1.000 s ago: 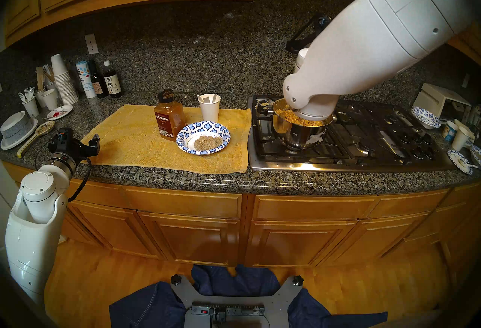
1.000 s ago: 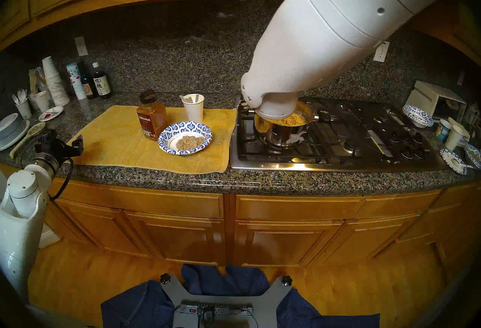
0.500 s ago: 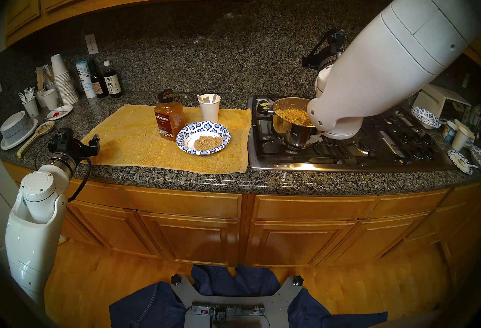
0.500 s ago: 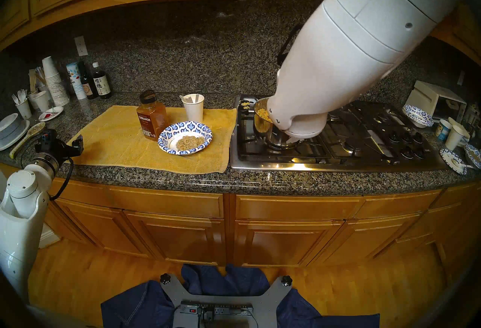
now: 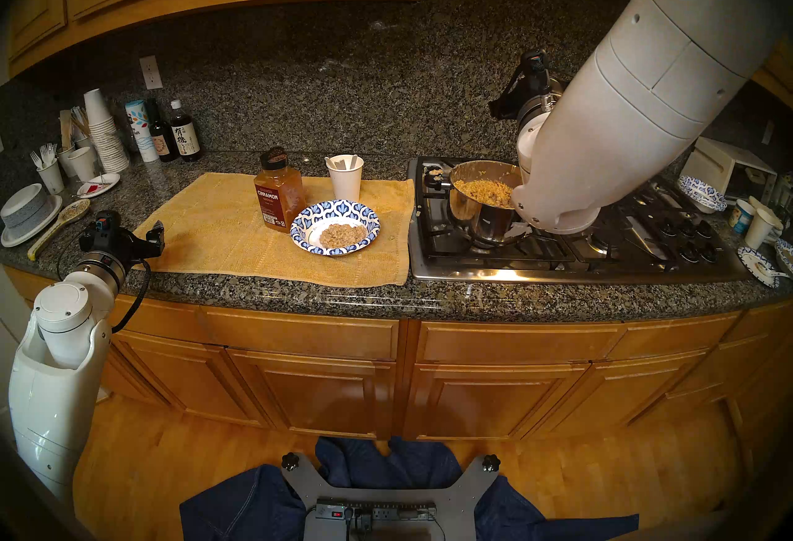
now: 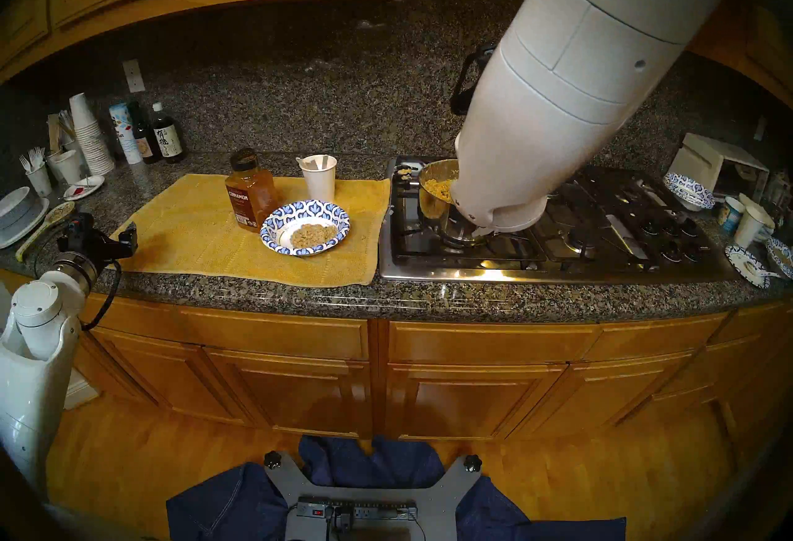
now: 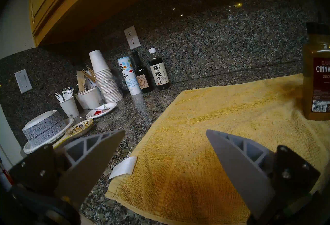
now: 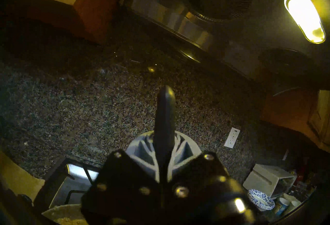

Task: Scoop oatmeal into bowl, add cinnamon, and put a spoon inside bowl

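Observation:
The blue-and-white bowl (image 5: 334, 207) sits on the yellow towel (image 5: 214, 227) with a mound of oatmeal (image 5: 343, 234) in it. More oatmeal (image 5: 482, 189) fills the steel pot (image 5: 472, 218) on the stove. The cinnamon (image 5: 279, 197) jar stands upright just left of the bowl. A white spoon (image 5: 332, 162) stands in a paper cup (image 5: 345, 184) behind the bowl. My left gripper (image 7: 165, 131) hangs open over the towel's left edge. My right gripper (image 8: 164, 135), raised behind the pot, is shut on a black serving-spoon handle (image 8: 165, 105); its scoop end is hidden.
My right arm (image 5: 622, 119) covers the pot's right side and part of the stove (image 5: 493, 265). Stacked grey-white bowls (image 5: 25, 209), a speckled ceramic spoon (image 5: 64, 218), cup stacks (image 5: 103, 132) and sauce bottles (image 5: 184, 137) crowd the back left. Patterned bowls (image 5: 701, 192) and cups sit far right.
My right arm has swung to the right off the top of the pot, uncovering the oatmeal, and its wrist is still raised behind the pot. The left arm has not moved.

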